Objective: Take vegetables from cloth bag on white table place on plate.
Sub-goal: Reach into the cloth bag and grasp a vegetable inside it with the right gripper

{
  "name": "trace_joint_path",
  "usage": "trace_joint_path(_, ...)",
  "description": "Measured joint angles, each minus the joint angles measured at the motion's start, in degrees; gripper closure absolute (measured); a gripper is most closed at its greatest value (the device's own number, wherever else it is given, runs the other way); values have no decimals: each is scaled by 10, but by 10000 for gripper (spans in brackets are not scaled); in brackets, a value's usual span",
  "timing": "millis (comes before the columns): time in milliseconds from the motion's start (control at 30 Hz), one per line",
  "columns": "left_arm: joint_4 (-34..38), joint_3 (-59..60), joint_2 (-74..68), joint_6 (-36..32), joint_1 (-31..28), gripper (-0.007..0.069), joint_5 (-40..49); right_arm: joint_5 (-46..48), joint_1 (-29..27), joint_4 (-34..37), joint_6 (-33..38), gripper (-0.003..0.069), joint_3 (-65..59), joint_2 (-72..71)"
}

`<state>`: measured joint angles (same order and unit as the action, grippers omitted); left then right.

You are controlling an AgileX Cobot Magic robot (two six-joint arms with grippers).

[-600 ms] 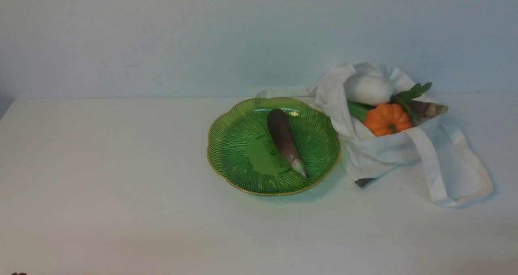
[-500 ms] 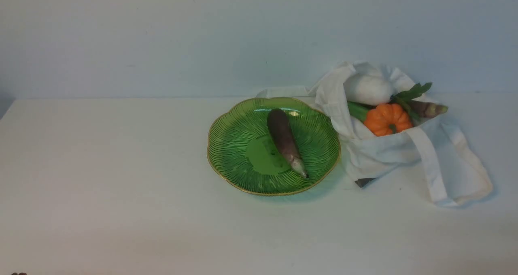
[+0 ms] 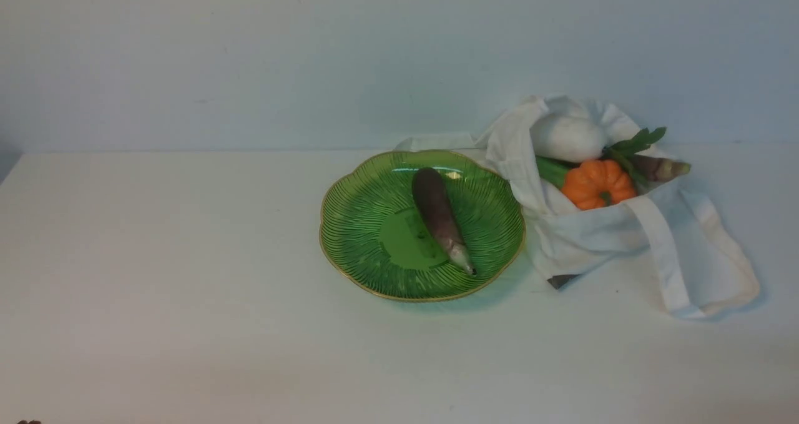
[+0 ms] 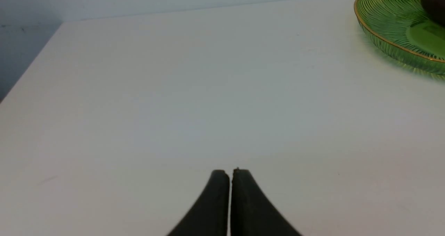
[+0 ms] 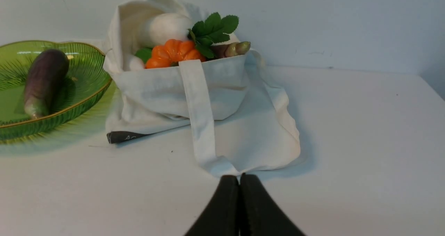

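Observation:
The green plate (image 3: 368, 224) sits mid-table with one dark purple eggplant (image 3: 437, 215) lying on it. The off-white cloth bag (image 3: 593, 236) lies just right of the plate, its mouth open. In it are the white radish (image 3: 565, 138) with green leaves (image 3: 637, 143), the orange pumpkin (image 3: 598, 183), a green stalk (image 3: 550, 169) and another eggplant (image 3: 658, 168). The bag (image 5: 167, 93), pumpkin (image 5: 172, 51) and plate (image 5: 87, 90) also show in the right wrist view. My left gripper (image 4: 230, 171) is shut and empty over bare table left of the plate (image 4: 386, 41). My right gripper (image 5: 239, 177) is shut and empty, just in front of the bag's strap loop (image 5: 205, 138).
The white table (image 3: 156, 255) stretches wide to the left and front. A pale wall stands right behind the bag and plate. The table's left edge (image 4: 31, 65) shows in the left wrist view. Of my arms, only the left gripper's tips show in the front view, at the bottom left corner.

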<state>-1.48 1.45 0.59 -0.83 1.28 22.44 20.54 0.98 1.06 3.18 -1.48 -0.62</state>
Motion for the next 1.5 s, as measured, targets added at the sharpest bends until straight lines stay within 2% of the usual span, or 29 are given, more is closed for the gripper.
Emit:
trace_joint_path(933,0,0,0,0,0,629,0,0,0,14,-7,674,0,0)
trace_joint_path(967,0,0,0,0,0,629,0,-1,0,33,-22,674,0,0)
trace_joint_path(1000,0,0,0,0,0,629,0,-6,0,97,-53,674,-1,0)
trace_joint_path(1033,0,0,0,0,0,629,0,-7,0,107,-58,674,-1,0)
trace_joint_path(1100,0,0,0,0,0,629,0,-29,0,244,-126,674,-1,0)
trace_joint_path(1133,0,0,0,0,0,629,0,-29,0,256,-132,674,-1,0)
trace_joint_path(1200,0,0,0,0,0,629,0,-48,0,386,-175,674,-1,0)
trace_joint_path(1267,0,0,0,0,0,629,0,-53,0,449,-180,674,-1,0)
trace_joint_path(1367,0,0,0,0,0,629,0,-62,0,497,-181,674,-1,0)
trace_joint_path(1500,0,0,0,0,0,629,0,-67,0,513,-150,674,7,0)
